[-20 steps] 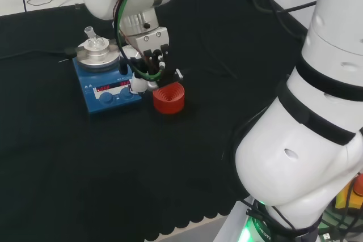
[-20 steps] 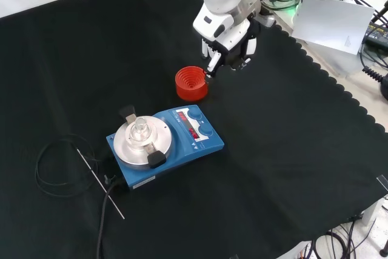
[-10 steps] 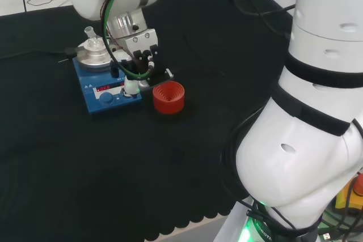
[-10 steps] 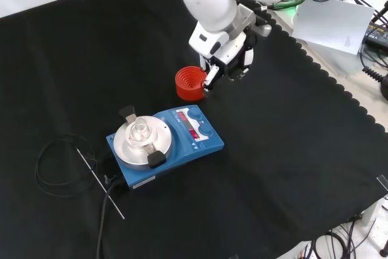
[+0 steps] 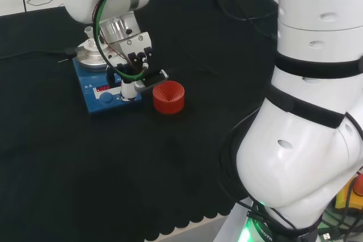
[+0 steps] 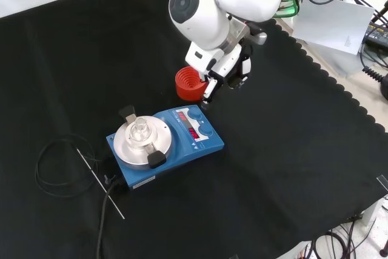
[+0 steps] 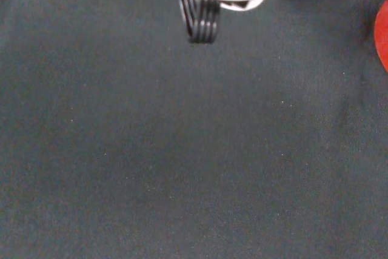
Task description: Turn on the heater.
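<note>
- Heater (image 6: 167, 144) sits mid-table in the front view, flask on its plate; red display digits already lit (can't tell whether heating is on).
- Hand (image 5: 133, 77) at the heater's right front corner in the head view, beside the red ribbed stand (image 5: 168, 96); fingers curled, holding nothing.
- Judged: control press remains.
- Versus 1 s ago: hand moved down and left.

In the head view, ribbed ring (image 5: 168, 96) stands right of heater (image 5: 106, 90), seemingly apart.
</note>
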Available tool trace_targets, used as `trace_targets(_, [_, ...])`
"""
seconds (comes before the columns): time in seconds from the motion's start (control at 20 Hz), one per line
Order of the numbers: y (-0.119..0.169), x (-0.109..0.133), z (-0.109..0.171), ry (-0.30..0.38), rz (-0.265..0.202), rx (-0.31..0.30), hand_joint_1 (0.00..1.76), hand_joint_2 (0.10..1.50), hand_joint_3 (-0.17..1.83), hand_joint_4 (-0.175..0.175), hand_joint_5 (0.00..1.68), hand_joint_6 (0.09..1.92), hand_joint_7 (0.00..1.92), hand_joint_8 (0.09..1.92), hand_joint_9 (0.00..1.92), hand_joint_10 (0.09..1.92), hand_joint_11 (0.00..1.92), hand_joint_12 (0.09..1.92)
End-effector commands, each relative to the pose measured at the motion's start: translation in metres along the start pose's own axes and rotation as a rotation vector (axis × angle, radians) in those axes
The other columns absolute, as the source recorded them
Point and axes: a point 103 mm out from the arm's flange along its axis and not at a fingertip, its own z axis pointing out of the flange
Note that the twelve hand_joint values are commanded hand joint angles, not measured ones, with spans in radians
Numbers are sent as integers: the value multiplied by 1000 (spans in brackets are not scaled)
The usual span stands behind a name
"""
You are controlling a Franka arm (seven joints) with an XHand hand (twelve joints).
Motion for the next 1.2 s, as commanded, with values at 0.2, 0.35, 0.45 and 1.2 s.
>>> trace_targets(0.2, [12,0,1,-26,-19,64,1436,671,1096,-40,276,431,1406,1632,1541,1509,1050,1379])
trace_targets(0.35, [16,1,2,-20,-20,79,1435,668,1103,-39,281,413,1406,1635,1538,1514,1051,1380])
trace_targets(0.45, [18,1,1,-12,-24,87,1435,668,1105,-38,284,405,1406,1636,1537,1516,1051,1381])
trace_targets(1.2, [27,3,5,-37,-35,123,1434,665,1112,-34,300,387,1404,1638,1538,1512,1048,1384])
